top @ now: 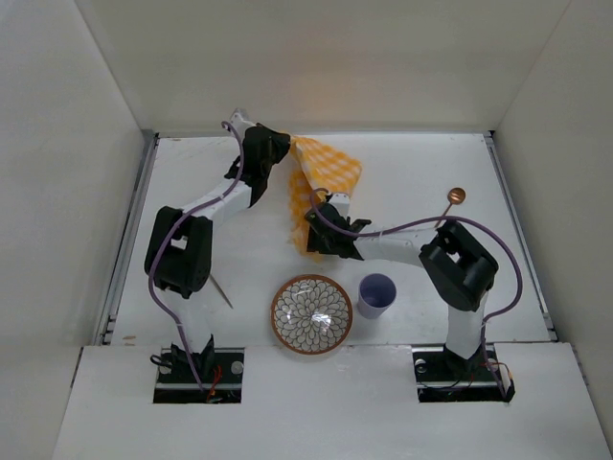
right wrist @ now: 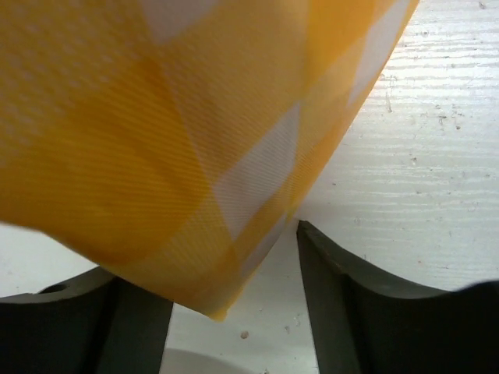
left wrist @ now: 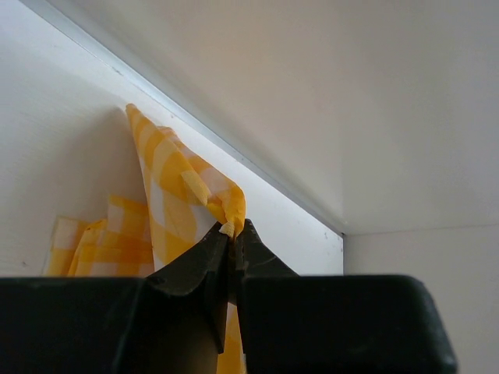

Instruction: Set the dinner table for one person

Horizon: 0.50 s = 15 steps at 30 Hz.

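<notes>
A yellow-and-white checked cloth (top: 330, 168) hangs lifted over the back middle of the dinner table (top: 421, 172). My left gripper (top: 284, 153) is shut on its top edge; the left wrist view shows the cloth (left wrist: 175, 195) bunched between the tips of the left gripper (left wrist: 234, 226). My right gripper (top: 314, 230) is at the cloth's lower end. In the right wrist view a hanging corner of the cloth (right wrist: 195, 117) dips between the spread fingers of the right gripper (right wrist: 218, 257) without being pinched, and it hides the left fingertip.
A flower-patterned plate (top: 311, 313) lies near the front middle, with a purple cup (top: 376, 294) just right of it. A spoon with a brown bowl (top: 455, 196) lies at the right. A thin utensil (top: 222, 289) lies by the left arm. Pale walls ring the table.
</notes>
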Tool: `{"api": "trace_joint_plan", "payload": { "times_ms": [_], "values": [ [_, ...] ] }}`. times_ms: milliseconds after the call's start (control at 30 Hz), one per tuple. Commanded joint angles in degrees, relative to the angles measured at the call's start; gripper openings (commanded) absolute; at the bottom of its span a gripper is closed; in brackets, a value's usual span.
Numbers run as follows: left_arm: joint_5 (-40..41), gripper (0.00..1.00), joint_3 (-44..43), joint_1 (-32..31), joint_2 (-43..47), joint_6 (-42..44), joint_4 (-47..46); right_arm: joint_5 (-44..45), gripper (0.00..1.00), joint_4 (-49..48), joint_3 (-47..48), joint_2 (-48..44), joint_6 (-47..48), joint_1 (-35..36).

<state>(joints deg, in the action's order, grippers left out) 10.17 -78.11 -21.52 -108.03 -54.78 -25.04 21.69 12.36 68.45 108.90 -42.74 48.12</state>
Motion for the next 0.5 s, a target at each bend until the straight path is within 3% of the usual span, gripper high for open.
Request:
{"api": "trace_joint_plan", "payload": {
  "times_ms": [0, 100, 167, 233, 267, 333, 467],
  "values": [
    [-0.15, 0.01, 0.59, 0.91, 5.9, 0.2, -3.26, 1.69, 0.63, -1.11, -0.76, -0.09, -3.05, 0.62],
    [-0.15, 0.01, 0.59, 1.44, 6.16, 0.38, -3.09, 1.6, 0.51, -2.6, -2.52, -0.53, -4.01, 0.62],
    [-0.15, 0.01, 0.67, 1.96, 6.34, 0.38, -3.0, 0.81, 0.5, -2.78, -2.61, -0.36, -4.28, 0.62],
    [-0.15, 0.01, 1.11, 2.66, 6.69, 0.29, -3.0, 0.72, 0.37, -3.13, -2.79, -0.36, -4.37, 0.79],
    [-0.15, 0.01, 1.29, 2.93, 6.95, 0.21, -3.0, 1.59, 0.26, -3.57, -3.14, -1.14, -4.37, 0.79],
    [-0.15, 0.01, 1.9, 3.81, 7.57, 0.2, -3.0, 3.87, 0.16, -4.8, -4.02, -3.42, -3.58, 0.79],
    [-0.42, 0.01, 2.87, 6.52, 9.41, 0.12, -3.0, 5.47, 0.11, -6.03, -3.41, -9.57, 3.43, -0.78]
  ]
}}
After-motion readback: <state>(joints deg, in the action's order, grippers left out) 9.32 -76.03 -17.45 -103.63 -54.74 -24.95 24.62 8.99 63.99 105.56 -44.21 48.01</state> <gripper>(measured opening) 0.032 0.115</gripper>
